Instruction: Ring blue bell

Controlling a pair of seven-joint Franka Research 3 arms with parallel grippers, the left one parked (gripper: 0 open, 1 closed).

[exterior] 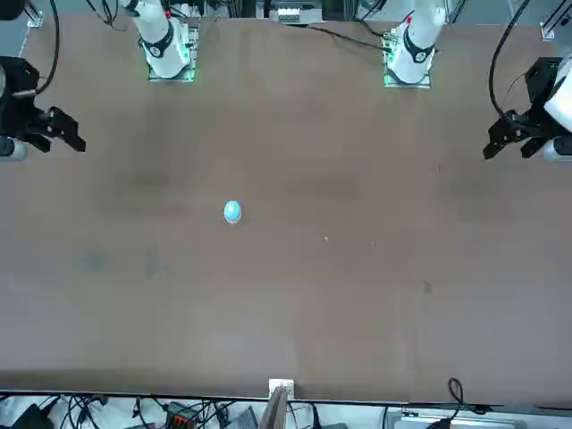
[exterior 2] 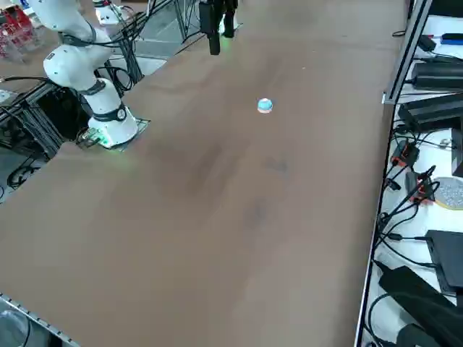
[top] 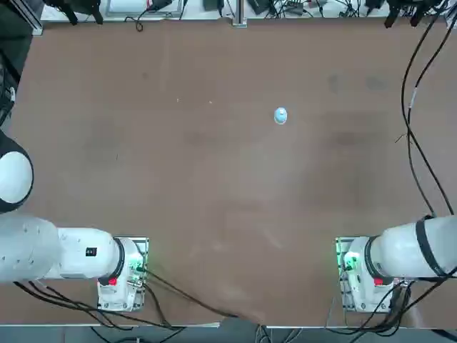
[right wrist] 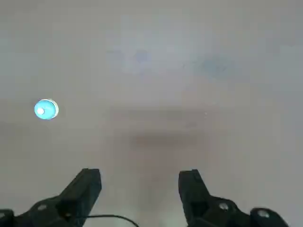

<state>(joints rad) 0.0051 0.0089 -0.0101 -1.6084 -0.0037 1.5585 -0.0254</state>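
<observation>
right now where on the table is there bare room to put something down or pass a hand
Nearly everywhere: the brown table holds only the blue bell, alone toward the far edge. Between the bell and the two arm bases it is bare, and to either side of it too. The right gripper hangs open above bare table, apart from the bell. Nowhere is crowded.

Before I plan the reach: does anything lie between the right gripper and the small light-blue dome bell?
Nothing: in the right wrist view only bare brown table separates the open right gripper from the small light-blue dome bell.
</observation>
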